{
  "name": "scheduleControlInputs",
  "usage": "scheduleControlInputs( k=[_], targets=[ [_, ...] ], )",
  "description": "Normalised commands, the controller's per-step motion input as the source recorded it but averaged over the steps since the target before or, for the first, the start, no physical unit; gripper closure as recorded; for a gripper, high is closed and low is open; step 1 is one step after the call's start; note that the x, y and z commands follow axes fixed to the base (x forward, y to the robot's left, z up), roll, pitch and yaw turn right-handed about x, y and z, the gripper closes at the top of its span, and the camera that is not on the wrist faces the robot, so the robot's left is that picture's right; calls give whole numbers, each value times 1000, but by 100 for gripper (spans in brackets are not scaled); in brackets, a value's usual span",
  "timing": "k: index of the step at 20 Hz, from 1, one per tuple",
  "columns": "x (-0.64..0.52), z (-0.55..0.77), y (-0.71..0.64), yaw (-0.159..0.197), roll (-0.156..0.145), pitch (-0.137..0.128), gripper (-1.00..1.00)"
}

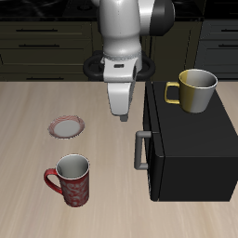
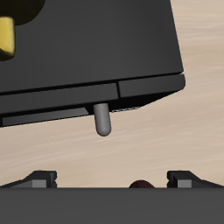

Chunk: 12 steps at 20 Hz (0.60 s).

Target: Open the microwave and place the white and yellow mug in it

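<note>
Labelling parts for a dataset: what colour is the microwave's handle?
Grey, a bar handle on the black microwave; clearest in the exterior view.

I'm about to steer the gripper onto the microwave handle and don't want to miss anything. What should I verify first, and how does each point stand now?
1. Microwave door shut, to be opened: ok.
2. Grey handle visible and unobstructed: ok.
3. Gripper empty: ok; jaws open enough for the bar: cannot tell.
4. Gripper lined up with the handle: not ok, it hangs above and farther back.
5. White and yellow mug upright on the microwave's top: ok, though it may shake.
6. Red mug clear of the door's swing: cannot tell.
</note>
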Motion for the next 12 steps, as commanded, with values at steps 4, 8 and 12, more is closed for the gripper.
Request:
scheduleControlInputs(
  k=[4,8,12],
  targets=[
    [-25,-21,157,150,30,-75,-100],
    [25,-254,-23,9,12,56,-100],
    [-12,-85,32,28,9,-1,-100]
  ],
)
